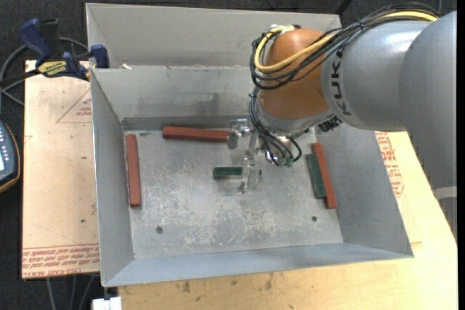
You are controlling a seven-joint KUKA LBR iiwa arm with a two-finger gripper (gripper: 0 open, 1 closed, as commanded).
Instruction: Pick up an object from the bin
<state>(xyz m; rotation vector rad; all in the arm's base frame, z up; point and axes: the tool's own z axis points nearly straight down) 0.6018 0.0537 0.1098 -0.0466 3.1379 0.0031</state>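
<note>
My gripper (247,174) hangs over the middle of the bin floor, its fingers pointing down at the right end of a small dark green block (227,173). One fingertip (250,179) touches or nearly touches that end; whether the block sits between the fingers I cannot tell. A reddish-brown bar (195,133) lies along the back wall, just left of the gripper.
A second reddish-brown bar (133,170) lies lengthwise along the left wall. At the right wall a dark green bar (315,175) and a red bar (325,178) lie side by side. The arm and its orange cover overhang the bin's back right.
</note>
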